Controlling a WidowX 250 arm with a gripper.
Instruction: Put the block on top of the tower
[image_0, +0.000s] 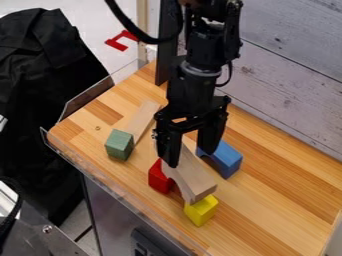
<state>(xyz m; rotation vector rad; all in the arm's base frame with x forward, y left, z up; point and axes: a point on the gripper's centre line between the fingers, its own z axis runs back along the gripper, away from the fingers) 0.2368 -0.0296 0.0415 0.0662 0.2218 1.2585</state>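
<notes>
Striped wooden tabletop (284, 210): pale wooden arch (194, 181) bridges red cuboid block (158, 179) and yellow cuboid block (202, 212) (likely for support); black two-finger gripper (191, 158) spread at its eleven-o'clock end.

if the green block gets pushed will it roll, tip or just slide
The green block has flat faces, so it would likely slide rather than roll. Its squat, cube-like shape should resist tipping, and it looks solid, so probably stiff.
</notes>
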